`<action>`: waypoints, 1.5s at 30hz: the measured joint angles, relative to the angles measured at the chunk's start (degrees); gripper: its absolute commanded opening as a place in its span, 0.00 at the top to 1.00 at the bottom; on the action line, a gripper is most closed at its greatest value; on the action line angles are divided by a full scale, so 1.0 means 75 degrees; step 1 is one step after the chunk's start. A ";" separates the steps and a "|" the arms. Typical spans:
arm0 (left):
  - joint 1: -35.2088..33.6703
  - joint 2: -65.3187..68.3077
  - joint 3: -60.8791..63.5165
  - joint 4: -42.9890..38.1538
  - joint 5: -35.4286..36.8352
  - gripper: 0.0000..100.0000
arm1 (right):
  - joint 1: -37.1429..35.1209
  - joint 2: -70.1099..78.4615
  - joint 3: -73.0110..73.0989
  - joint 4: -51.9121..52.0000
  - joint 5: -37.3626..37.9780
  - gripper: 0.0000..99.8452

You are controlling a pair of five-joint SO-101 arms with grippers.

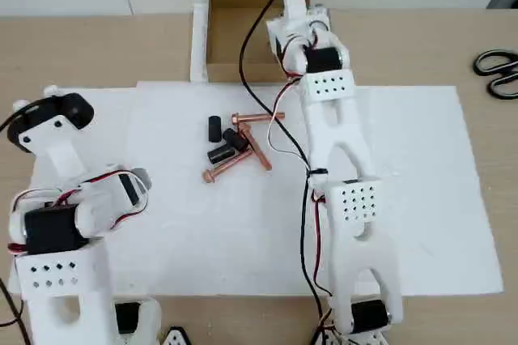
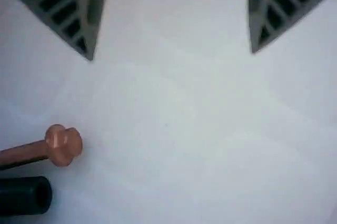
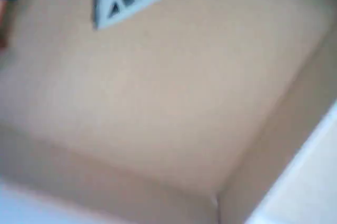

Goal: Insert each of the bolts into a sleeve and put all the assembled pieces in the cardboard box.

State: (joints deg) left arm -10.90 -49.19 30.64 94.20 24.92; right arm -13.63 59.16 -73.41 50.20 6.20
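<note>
White foam sheet [image 1: 405, 167] lies on the wooden counter [image 1: 97, 45]. Three copper bolts [image 1: 257, 118] and three black sleeves [image 1: 214, 128] sit in a loose heap on the sheet, near its far edge and just short of the cardboard box [image 1: 231, 33]. One bolt lies crosswise at the heap's far side and two lie slanted nearer, with the sleeves beside and between them, some touching. Cannot tell whether any bolt is inside a sleeve. The left arm is folded at the sheet's left edge, well apart from the heap. The left hand [image 2: 171, 53] is spread wide, gripping nothing, over bare sheet. Its wrist view catches one bolt head [image 2: 63, 144] and a sleeve end [image 2: 23, 195] just beside it. The right arm stretches across the sheet to the box, with the right hand [image 1: 298, 13] over the box's right side. Its wrist view looks down at the brown box floor and an inner corner. Cannot tell whether this hand grips anything. Scissors [image 1: 498, 70] lie on the counter at far right, off the sheet.
</note>
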 measured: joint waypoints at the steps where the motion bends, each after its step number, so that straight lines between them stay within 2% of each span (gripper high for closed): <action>1: 0.0000 0.0000 0.0000 0.0000 0.0000 0.82 | 0.0000 0.0000 -0.0328 0.0246 0.0000 0.71; 6: 0.0000 0.0000 0.0000 0.0000 0.0000 0.82 | -0.0082 0.0000 -0.2321 0.1864 -0.0211 0.71; 16: 0.0000 0.0000 0.0000 0.0000 0.0000 0.82 | -0.0656 -0.1348 -0.2790 0.5978 -0.0504 0.71; 27: 0.0000 0.0000 0.0000 0.0000 0.0000 0.82 | -0.0692 -0.2755 -0.2731 0.6552 -0.0504 0.72; 31: 0.0000 0.0000 0.0000 0.0000 0.0000 0.82 | -0.0692 -0.3716 -0.1348 0.6564 -0.0504 0.72; 38: 0.0000 0.0000 0.0000 -0.0012 0.0000 0.82 | -0.0692 -0.6752 0.3470 0.6564 -0.0504 0.72; 41: 0.0000 0.0000 0.0000 -0.0305 0.0000 0.82 | -0.0856 -0.7853 0.5685 0.6564 -0.0516 0.72; 45: 0.0000 -0.0012 0.0516 -0.1020 0.0258 0.82 | -0.1242 -0.8287 0.7842 0.6564 -0.0516 0.72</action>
State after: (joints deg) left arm -10.90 -49.27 34.51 86.55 26.86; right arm -22.95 -2.99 -14.59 99.43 2.33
